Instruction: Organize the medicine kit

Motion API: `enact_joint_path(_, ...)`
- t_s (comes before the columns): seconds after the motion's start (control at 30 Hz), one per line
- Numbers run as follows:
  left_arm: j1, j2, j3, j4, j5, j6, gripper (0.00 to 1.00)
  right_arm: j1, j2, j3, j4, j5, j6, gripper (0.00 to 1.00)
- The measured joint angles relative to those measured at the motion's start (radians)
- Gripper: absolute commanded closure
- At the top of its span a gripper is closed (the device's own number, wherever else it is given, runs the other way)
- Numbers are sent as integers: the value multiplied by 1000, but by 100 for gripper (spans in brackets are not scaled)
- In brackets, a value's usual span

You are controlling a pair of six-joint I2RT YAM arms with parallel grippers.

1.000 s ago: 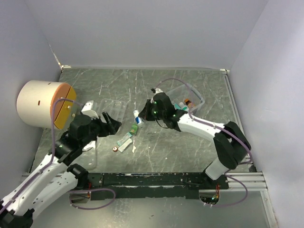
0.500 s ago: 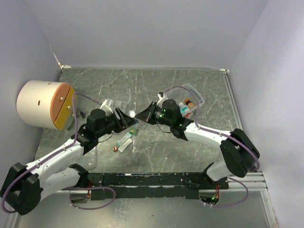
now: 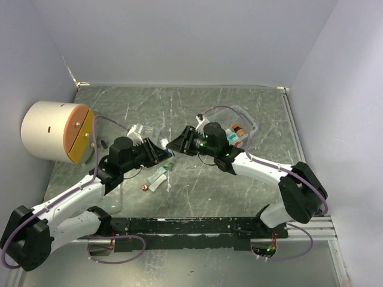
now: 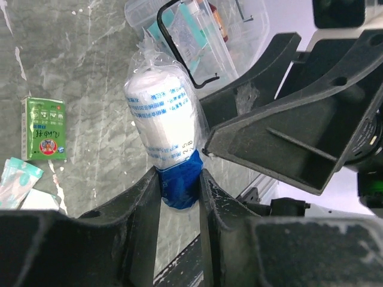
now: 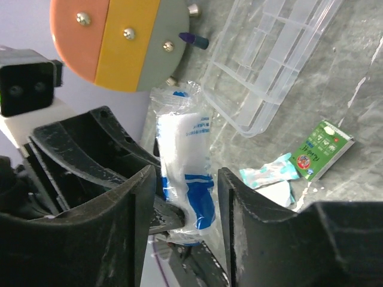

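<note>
Left wrist view: left claw [image 4: 179,177] pinches the blue end of the bandage roll [image 4: 163,119] — overhead that grip's hidden; right claw [image 5: 182,179] gapes around it, arms nose-to-nose.

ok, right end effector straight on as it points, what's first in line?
The wrapped bandage roll, sitting between the open fingers of the right end effector, blue end gripped by the left end effector. Its housing seems next behind, depth unclear.

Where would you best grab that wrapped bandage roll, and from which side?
By its blue end, squeezing across the round width and coming in from the side, crosswise to its length. The bandage roll is a slim cylinder in loose wrap; the left pincer grips it exactly so, leaving the white body free.
</note>
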Motion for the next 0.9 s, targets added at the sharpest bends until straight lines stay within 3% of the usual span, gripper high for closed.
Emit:
enact_joint_path(0.33,0,-40,79,-120,45,204,67,0,-14,89,-122,-69,-165,54)
enact_joint_path(0.5,0,-39,87,-140,106,259,63,0,-8,116,-138,-142,-187,73)
enact_joint_path(0.6,0,-39,100,-167,118,285,47,-7,-1,115,-142,-164,-183,83)
enact_joint_path(0.73,0,-47,133,-230,113,313,21,-10,-5,114,-146,-159,-164,86)
enact_joint_path(0.8,0,-63,163,-293,82,323,16,-17,-24,110,-160,-126,-157,86)
enact_joint_path(0.9,0,-108,216,-394,6,344,17,-49,-88,103,-192,-31,-146,86)
